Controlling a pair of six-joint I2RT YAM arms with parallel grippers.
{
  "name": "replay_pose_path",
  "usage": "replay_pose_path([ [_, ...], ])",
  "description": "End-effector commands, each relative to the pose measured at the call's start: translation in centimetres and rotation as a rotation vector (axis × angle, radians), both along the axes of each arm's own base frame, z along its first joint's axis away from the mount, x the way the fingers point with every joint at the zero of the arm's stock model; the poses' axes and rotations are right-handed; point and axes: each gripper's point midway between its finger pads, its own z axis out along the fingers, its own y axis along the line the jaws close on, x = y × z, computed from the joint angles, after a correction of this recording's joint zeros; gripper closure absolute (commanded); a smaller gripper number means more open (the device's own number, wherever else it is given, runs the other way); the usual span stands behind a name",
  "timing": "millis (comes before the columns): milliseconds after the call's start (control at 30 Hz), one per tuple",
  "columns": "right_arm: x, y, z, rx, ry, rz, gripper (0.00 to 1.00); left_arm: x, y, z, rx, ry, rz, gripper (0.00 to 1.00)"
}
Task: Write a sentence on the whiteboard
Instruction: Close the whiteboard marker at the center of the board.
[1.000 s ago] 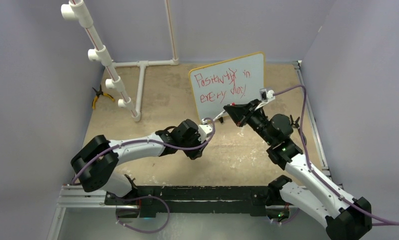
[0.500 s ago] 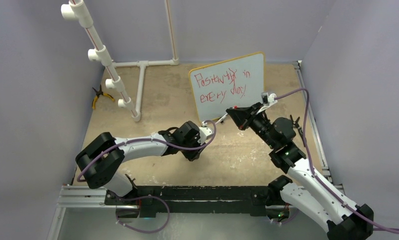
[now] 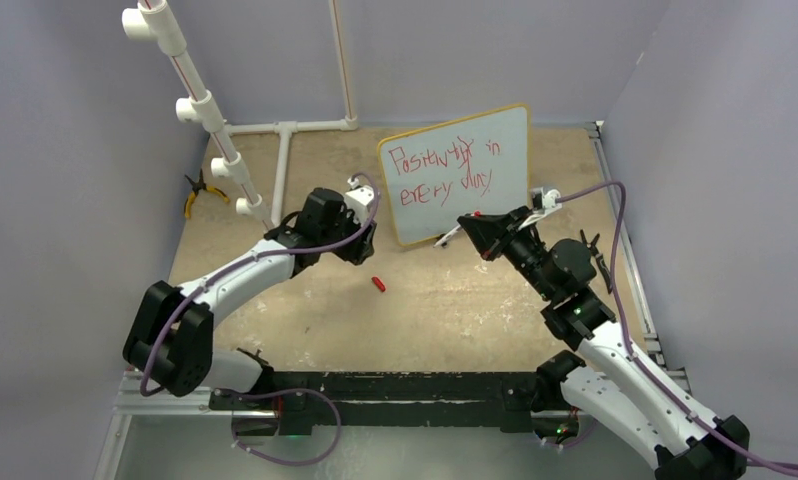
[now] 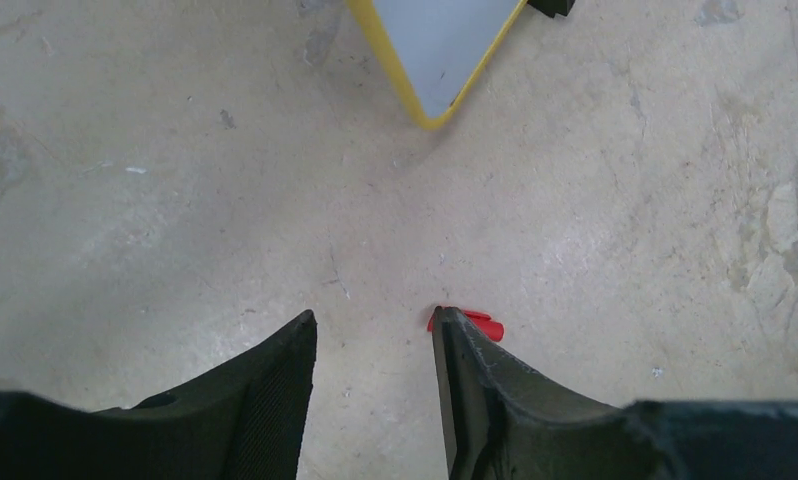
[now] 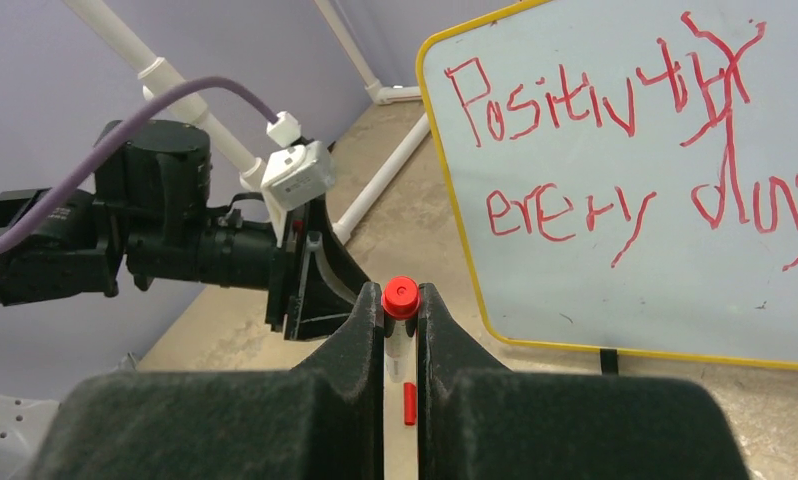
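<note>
Right claw (image 5: 400, 312) grips red-ended white marker (image 5: 400, 297) near yellow-framed whiteboard (image 3: 455, 175) (red scrawled sentence (image 3: 443, 168) on it); left claw (image 4: 373, 330) partly open over tan table (image 4: 175, 200), small red cap (image 4: 483, 323) beside it

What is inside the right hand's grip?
A white marker pen with a red end, clamped between the right hand's black fingers. The fingers cover only part of its barrel.

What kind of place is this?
Probably a robot lab test cell: two arms bolted to a rail at the table edge, plain walls enclosing it, and the right tool gripping a marker beside a whiteboard.
</note>
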Motion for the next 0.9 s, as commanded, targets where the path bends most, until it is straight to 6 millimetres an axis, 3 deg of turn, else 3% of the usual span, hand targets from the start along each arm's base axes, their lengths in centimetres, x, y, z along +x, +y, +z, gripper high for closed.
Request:
replay_pose_path([
  [0,-0.2,-0.2,1.1,0.006,-0.043,-0.003,1.0,0.6,-1.5,0.0,-0.019,0.01,-0.125,0.54],
  [233,-0.5,-0.6,0.3,-0.004,-0.029,-0.016,1.0,-0.6,-2.5,-2.3,-0.08,0.166,-0.084,0.47],
  [500,-0.6,-0.6,0.2,0.0,-0.034,-0.011,1.0,-1.6,-1.7,-3.7,-0.191,0.329,0.238,0.46],
  [667,-0.3,-0.5,0.2,-0.024,-0.05,-0.012,1.0,-2.3,-1.6,-4.5,-0.2,0.365,0.365,0.49],
  [867,-0.6,-0.5,0.2,-0.028,-0.059,-0.003,1.0,-2.8,-2.3,-5.4,-0.162,0.301,0.337,0.49],
])
